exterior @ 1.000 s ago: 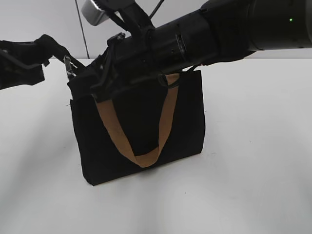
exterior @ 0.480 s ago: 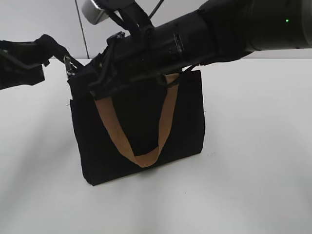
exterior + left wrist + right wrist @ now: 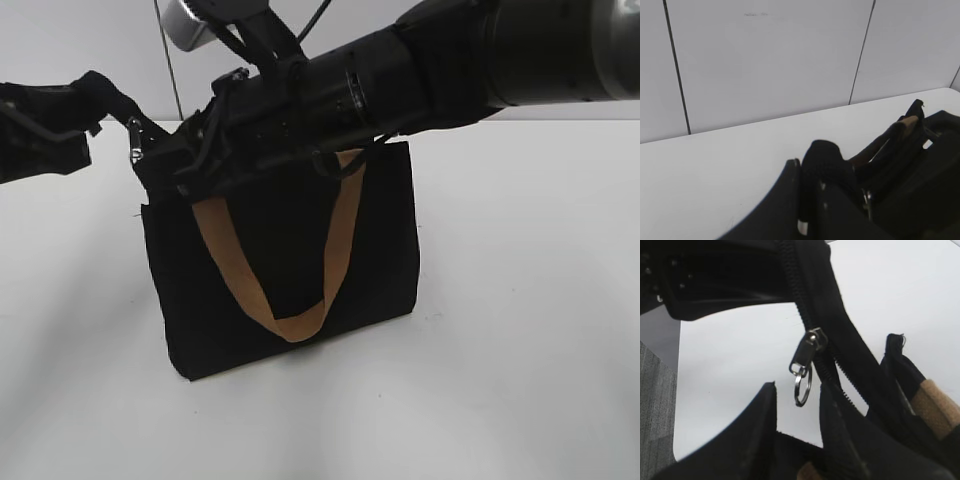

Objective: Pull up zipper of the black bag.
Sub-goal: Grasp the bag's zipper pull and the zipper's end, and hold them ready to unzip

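Exterior view: the black bag [image 3: 285,270] stands beneath the right gripper [image 3: 175,165], whose grip I cannot tell.

Left wrist view: the left gripper [image 3: 812,200] pinches the bag's soft corner.

Right wrist view: the zipper [image 3: 807,347] pull dangles between parted fingers [image 3: 757,430]; small and slippery, take its ring.

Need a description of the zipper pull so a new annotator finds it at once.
Find the black bag standing on the white table, then follow its top rim to the corner on the left of the exterior view. The zipper pull hangs there: small silver metal with a thin ring dangling below, the only shiny part among black fabric and tan straps.
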Controlling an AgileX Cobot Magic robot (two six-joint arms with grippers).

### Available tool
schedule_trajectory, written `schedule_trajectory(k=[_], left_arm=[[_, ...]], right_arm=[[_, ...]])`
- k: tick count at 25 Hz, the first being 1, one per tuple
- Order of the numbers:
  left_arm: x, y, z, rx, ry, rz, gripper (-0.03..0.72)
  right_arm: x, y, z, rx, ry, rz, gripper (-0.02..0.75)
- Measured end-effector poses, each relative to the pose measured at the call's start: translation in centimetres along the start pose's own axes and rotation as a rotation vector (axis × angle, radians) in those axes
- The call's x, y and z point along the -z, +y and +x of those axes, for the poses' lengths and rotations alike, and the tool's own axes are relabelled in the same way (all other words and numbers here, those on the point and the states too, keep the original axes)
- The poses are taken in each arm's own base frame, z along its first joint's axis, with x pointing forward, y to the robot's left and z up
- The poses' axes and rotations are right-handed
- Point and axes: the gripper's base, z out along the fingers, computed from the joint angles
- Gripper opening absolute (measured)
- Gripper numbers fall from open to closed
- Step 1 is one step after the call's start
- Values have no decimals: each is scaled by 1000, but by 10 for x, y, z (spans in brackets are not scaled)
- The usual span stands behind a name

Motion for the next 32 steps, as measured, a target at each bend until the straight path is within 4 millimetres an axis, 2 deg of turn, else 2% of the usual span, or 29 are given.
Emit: schedule_trajectory(k=[11, 32], left_arm=[[3, -1, -6, -7, -47, 5, 12], [4, 0, -4, -10, -23, 3, 12]], right_arm=[[0, 6, 6, 3, 71, -65, 239], [0, -1, 5, -6, 65, 10, 237]])
